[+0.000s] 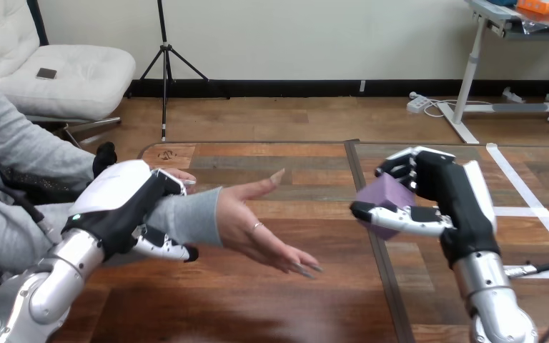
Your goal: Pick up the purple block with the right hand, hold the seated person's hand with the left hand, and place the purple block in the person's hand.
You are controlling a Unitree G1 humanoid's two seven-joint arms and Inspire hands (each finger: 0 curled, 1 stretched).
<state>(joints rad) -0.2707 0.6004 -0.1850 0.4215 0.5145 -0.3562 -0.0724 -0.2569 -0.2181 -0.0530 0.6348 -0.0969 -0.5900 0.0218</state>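
My right hand (449, 193) is raised over the right part of the table, its fingers and thumb curled round the purple block (384, 205). The block hangs clear of the tabletop. The person's hand (257, 225) reaches in from the left, thumb up and open, with nothing in it. A gap lies between its fingertips and the block. My left hand (125, 204) is shut round the person's forearm at the grey sleeve, fingers over the top and thumb underneath.
The wooden table (314, 300) runs under both arms, with a dark seam down its middle. White tape lines (529, 200) mark the table's right part.
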